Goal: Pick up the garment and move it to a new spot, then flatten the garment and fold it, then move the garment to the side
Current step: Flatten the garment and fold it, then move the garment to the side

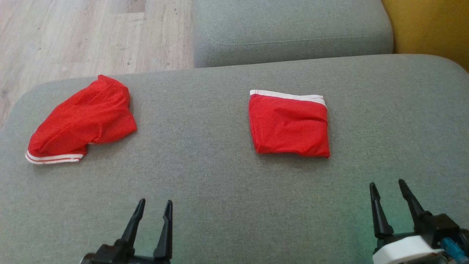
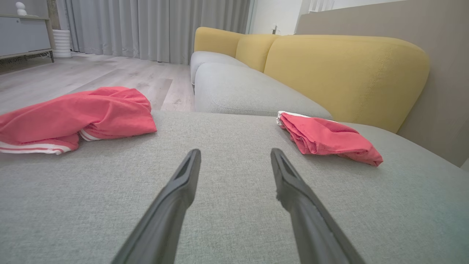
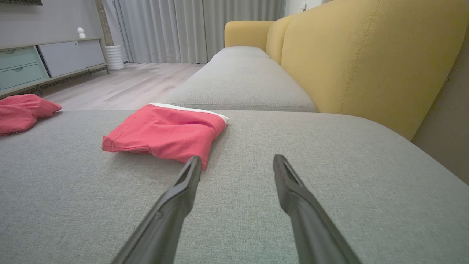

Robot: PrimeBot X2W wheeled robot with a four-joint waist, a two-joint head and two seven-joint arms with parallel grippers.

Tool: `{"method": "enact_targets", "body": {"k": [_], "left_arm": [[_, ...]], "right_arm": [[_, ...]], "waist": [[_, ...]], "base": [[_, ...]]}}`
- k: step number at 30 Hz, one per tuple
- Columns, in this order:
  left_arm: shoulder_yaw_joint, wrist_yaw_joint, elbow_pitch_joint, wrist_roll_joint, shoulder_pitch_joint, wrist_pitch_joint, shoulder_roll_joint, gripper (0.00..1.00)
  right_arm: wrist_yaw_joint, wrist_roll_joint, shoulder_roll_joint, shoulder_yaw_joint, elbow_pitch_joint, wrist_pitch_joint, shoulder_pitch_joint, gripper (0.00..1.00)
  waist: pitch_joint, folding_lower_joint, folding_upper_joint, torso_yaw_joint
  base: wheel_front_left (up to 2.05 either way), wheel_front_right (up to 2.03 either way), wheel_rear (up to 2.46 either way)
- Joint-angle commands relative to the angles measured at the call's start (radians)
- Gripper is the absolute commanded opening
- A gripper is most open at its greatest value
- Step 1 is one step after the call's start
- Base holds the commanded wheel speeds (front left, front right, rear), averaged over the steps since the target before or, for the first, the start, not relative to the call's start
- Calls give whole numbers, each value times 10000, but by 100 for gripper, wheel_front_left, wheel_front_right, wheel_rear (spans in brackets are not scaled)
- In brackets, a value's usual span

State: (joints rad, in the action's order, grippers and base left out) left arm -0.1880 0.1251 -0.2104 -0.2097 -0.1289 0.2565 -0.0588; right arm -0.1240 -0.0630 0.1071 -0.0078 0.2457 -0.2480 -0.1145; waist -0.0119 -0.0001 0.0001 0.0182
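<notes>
Two red garments with white bands lie on the grey sofa seat (image 1: 220,176). One is folded into a neat rectangle (image 1: 289,124) right of centre, also seen in the left wrist view (image 2: 329,139) and the right wrist view (image 3: 165,132). The other lies rumpled (image 1: 84,121) at the left edge (image 2: 73,115) (image 3: 22,112). My left gripper (image 1: 154,207) (image 2: 234,157) stands open near the front, with nothing between its fingers. My right gripper (image 1: 388,187) (image 3: 236,163) is open too, just short of the folded garment's near right corner and apart from it.
A second grey seat cushion (image 1: 289,29) adjoins at the back, with yellow backrests (image 2: 344,73) to the right. Wooden floor (image 1: 73,36) lies beyond the seat's left edge. A low cabinet (image 3: 47,62) and curtains (image 3: 183,29) stand across the room.
</notes>
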Motion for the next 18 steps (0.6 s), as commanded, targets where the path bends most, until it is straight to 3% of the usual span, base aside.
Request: {"method": "enact_targets", "body": {"k": [1,12,18], "left_arm": [[471,55,267,131,259,53,-41,100],[612,55,177,193,206,53,9,100],[482,55,178,133,207,53,30,100]], "right_arm": [[-67,47,99,181,-464,-132,271,100],[-67,-262,-196,-372,-647,-136,-51,100],[-67,-2154,-365,-157,-419,539,983,100]], "waist": [[-12,1,-1,-11],[-30,1,-1,211],[196,1,-1,393]], "base": [[0,0,0],[0,0,0],[0,0,0]]}}
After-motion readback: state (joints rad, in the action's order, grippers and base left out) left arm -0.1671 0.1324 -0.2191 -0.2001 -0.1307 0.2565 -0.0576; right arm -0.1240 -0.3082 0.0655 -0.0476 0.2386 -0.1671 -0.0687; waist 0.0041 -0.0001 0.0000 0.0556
